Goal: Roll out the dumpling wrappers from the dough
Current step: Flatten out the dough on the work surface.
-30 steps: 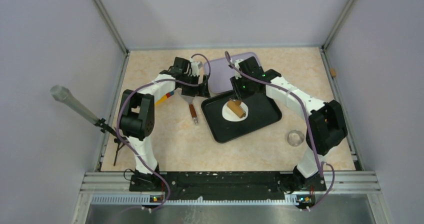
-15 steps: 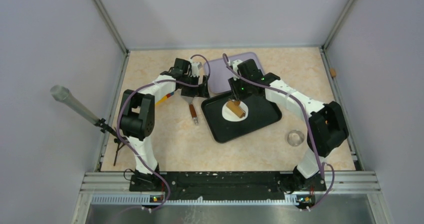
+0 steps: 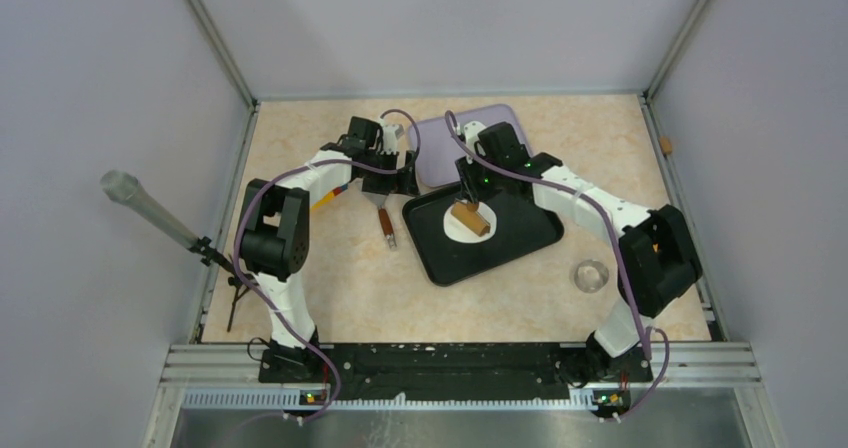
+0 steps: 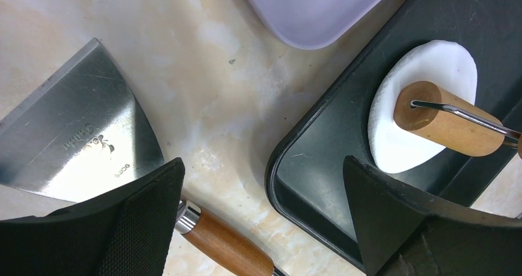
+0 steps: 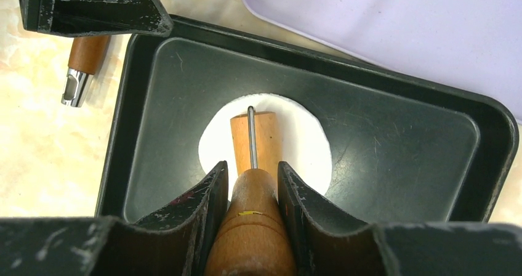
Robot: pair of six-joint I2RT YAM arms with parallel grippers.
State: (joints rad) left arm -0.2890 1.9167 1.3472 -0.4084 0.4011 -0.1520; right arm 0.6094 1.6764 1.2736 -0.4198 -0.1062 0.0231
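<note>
- Black tray point(image 3: 520, 243) holds the flattened white dough point(image 5: 301, 140), with a wooden roller point(image 5: 253, 137) resting on it.
- Right gripper point(image 5: 252, 172) clamps the roller's handle; left gripper point(image 4: 261, 165) hangs spread wide beside the tray.

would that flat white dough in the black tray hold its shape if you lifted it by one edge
Probably floppy: the dough is rolled thin, so an edge lift would likely let it droop or stretch. It lies flush on the tray under the roller, so it may well stick.
</note>
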